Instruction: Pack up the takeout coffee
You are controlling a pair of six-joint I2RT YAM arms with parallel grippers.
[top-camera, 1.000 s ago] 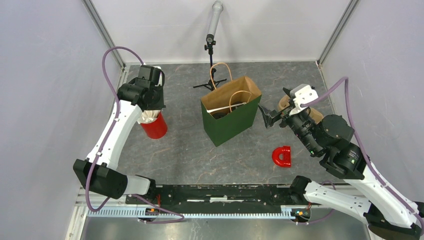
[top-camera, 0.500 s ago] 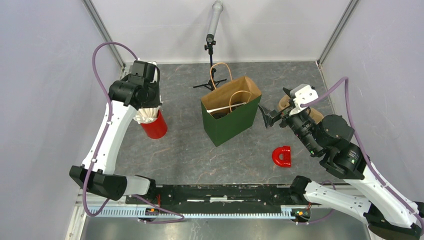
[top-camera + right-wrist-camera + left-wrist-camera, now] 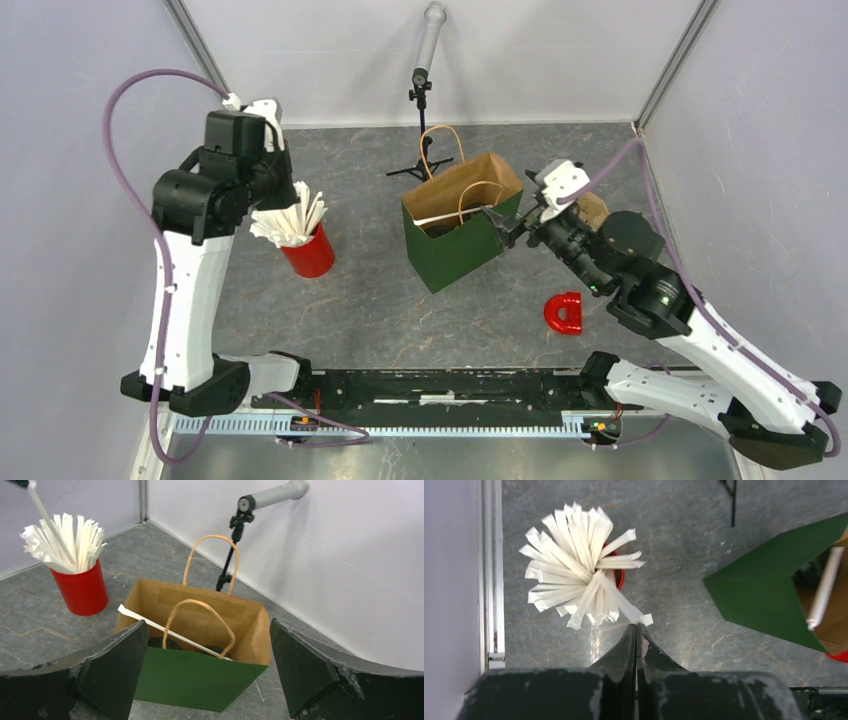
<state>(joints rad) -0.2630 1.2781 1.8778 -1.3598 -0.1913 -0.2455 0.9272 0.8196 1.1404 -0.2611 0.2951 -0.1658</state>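
green bag (image 3: 462,250), red cup (image 3: 312,258), white sticks (image 3: 290,218)

The left arm (image 3: 185,300) and the right arm (image 3: 730,355) have smooth white shells between black rounded joints. A mauve cable (image 3: 150,74) loops along each one. The left gripper (image 3: 636,626) and right gripper (image 3: 207,625) are matte black, scuffed grey.

Robotics lab cell, plain white walls (image 3: 560,50), grey stone-patterned table (image 3: 370,300), mounting rail (image 3: 450,385).

- Bright, even, diffuse light across all 3 views.
- Shadows soft and faint on the table (image 3: 380,300), slight sheen.
- Wrist views go soft up close.
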